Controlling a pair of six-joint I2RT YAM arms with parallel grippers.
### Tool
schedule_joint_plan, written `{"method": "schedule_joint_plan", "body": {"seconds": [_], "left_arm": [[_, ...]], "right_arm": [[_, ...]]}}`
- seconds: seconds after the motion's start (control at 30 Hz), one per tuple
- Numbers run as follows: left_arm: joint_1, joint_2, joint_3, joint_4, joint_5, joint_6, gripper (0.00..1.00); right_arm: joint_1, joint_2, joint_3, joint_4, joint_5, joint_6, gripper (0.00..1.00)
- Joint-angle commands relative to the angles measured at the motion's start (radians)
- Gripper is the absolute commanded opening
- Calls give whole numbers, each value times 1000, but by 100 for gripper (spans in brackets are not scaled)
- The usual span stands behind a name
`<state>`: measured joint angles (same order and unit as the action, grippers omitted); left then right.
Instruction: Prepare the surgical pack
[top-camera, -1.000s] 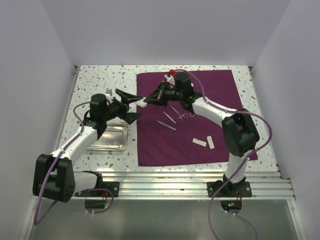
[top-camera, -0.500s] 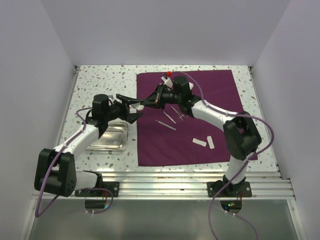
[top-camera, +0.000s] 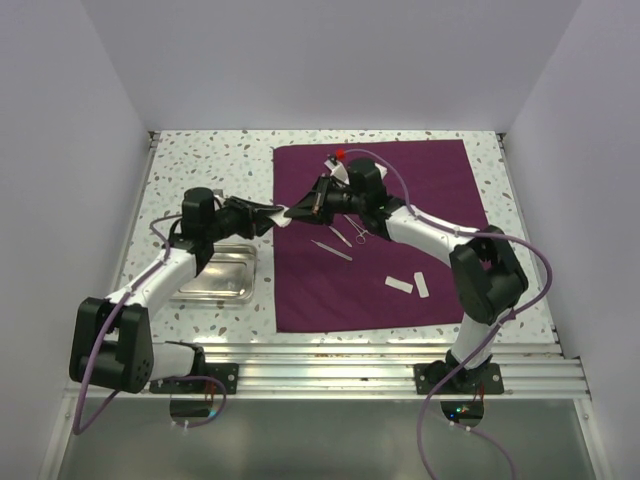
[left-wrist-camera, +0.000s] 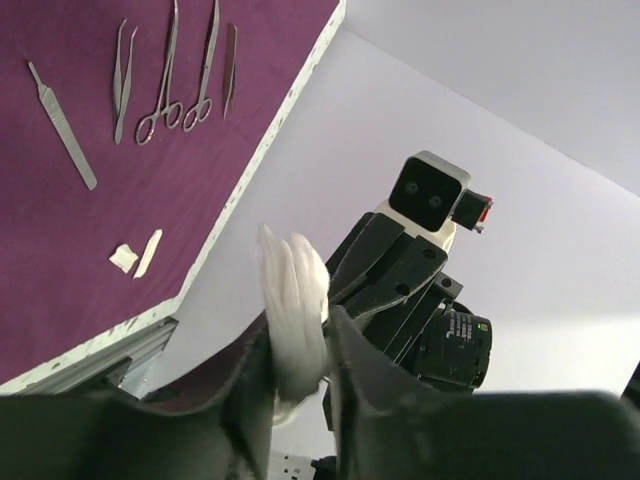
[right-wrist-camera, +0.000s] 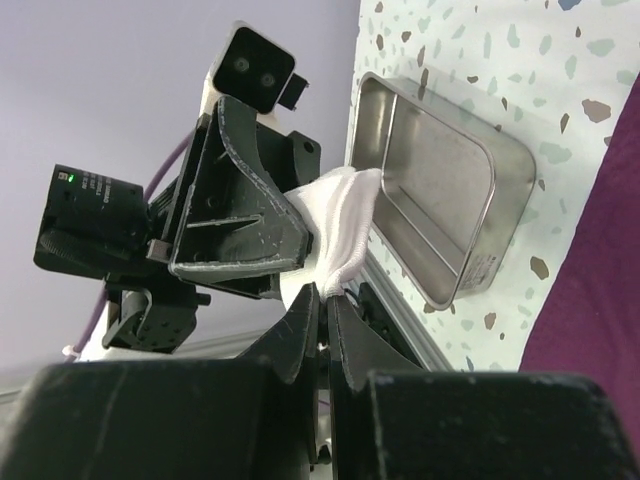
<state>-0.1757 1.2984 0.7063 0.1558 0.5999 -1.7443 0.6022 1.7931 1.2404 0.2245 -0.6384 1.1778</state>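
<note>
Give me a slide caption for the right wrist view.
Right gripper and left gripper both pinch a white gauze pad, steel tray beyond.

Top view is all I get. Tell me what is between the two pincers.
Observer: White gauze. The left wrist view shows the left pincer clamped on it.
Operator: Report the right pincer.
Observer: The right wrist view shows the right pincer pinching an edge of the same gauze, so both hold it.
Operator: Check the tray.
Observer: In the right wrist view the tray has nothing inside.
</note>
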Motion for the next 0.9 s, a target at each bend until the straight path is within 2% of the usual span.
{"method": "schedule_joint_plan", "body": {"seconds": [0.0,0.1,0.13,0.17,0.2,0.23,0.27,0.3,0.33,0.37,0.43,0.63,0.77,0.87], "left_arm": [[16,-4,-4,11,23,25,26],[28,-2,-2,2,34,51,9],[34,-2,5,-7,37,64,3],[42,-4,12,-47,43,113,0],[67,-5,22,-85,41,156,0],[82,-11,54,-138,38,271,0],[99,-14,74,-273,34,338,0],[116,-22,88,-330,14,408,0],[148,-42,110,-382,-3,543,0],[160,-56,116,-477,-23,607,0],[174,-109,104,-556,-89,740,0],[239,-244,25,-749,-267,890,0],[248,-268,27,-864,-422,907,0],[251,-229,-10,-820,-434,859,0]], "right_arm": [[2,-47,2,22,0,-6,0],[4,-37,23,0,-6,-10,0],[2,-32,31,-16,-7,-17,3],[4,-29,42,-55,-6,-23,14],[2,-28,69,-94,2,-58,37],[4,-23,94,-147,11,-91,48],[2,-20,123,-275,37,-131,58],[2,-18,187,-345,48,-215,78],[4,-8,218,-409,65,-255,84],[4,-1,246,-513,89,-288,88],[1,17,294,-568,94,-357,91],[-5,45,303,-623,66,-408,93],[-13,60,304,-646,54,-437,94],[-16,65,303,-656,46,-446,94]]}}
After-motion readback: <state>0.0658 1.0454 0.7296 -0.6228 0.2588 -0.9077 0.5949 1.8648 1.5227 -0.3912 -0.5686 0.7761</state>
